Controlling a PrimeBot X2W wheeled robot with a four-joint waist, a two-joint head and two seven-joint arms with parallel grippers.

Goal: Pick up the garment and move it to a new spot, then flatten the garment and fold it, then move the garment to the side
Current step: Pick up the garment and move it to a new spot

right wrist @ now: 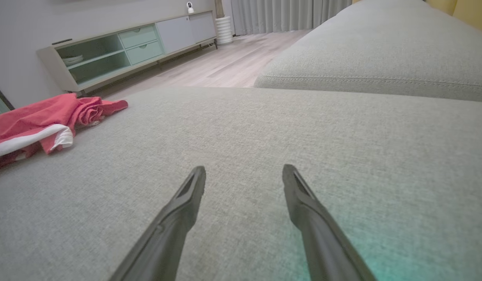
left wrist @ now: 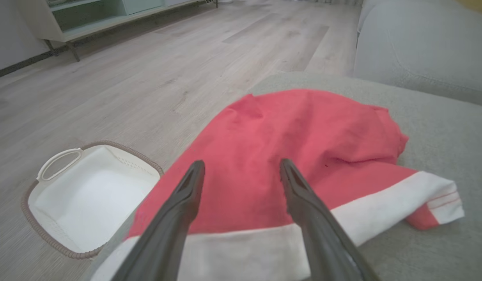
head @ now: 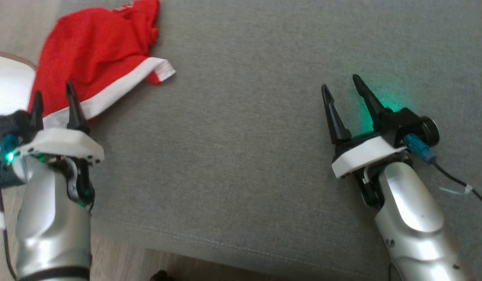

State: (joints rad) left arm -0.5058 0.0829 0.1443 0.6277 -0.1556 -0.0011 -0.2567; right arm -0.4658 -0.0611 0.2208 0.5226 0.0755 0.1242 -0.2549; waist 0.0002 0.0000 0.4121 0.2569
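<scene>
Red garment (head: pixel 93 50) with white hem band lies crumpled at the left edge of the grey sofa seat (head: pixel 245 136). White marks at its far end are too blurred to read. Left gripper (head: pixel 54 89) is over the hem, fingers apart, empty. Right gripper (head: pixel 340 82) is apart too, over bare cushion, well clear. White basket (left wrist: pixel 57 156) sits on the floor beside the seat.

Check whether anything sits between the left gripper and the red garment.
Nothing visible does. The open left gripper hangs just over the red garment, fingers pointing across its white hem on the grey sofa cushion; no other object lies between them.
</scene>
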